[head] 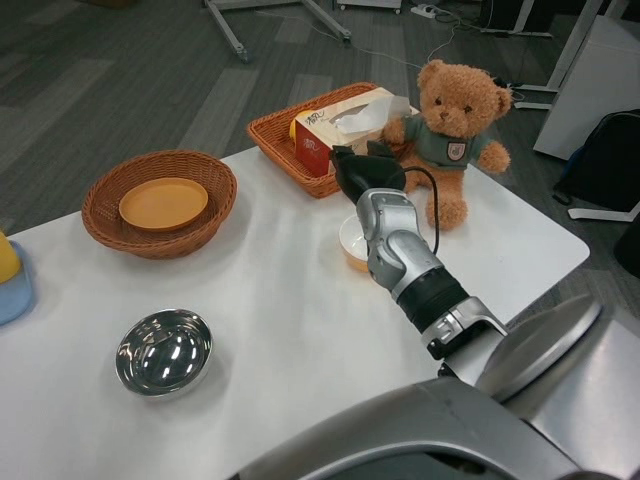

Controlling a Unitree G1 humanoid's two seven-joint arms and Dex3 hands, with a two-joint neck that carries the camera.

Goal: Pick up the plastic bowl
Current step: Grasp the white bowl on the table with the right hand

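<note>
Near the far middle of the white counter [290, 290], the right hand [365, 170] is hanging over the plastic bowl [352, 243], which is sitting on the counter just in front of the teddy bear [450, 130]. Only a pale rim and an orange underside of the bowl are showing; the silver forearm [400, 250] is covering the rest. The hand is showing its black back to the camera, so whether its fingers are spread, pressed together or touching the bowl cannot be told. A black cable is looping beside the wrist.

Behind the hand, a rectangular wicker tray [275, 135] is lying at the counter's far edge, holding a tissue box [335, 125] with a white tissue poking out. The bear, wearing a green shirt, is sitting upright just beside the tray, to its right.

Well apart on the left, a round wicker basket [160, 205] is holding an orange plate [163, 203]. Nearer the robot, a shiny steel bowl [164, 351] is standing alone on the counter. At the left edge of the view, a blue thing [14, 290] with a yellow thing [7, 258] upon it is partly showing.

The left hand is out of view.
</note>
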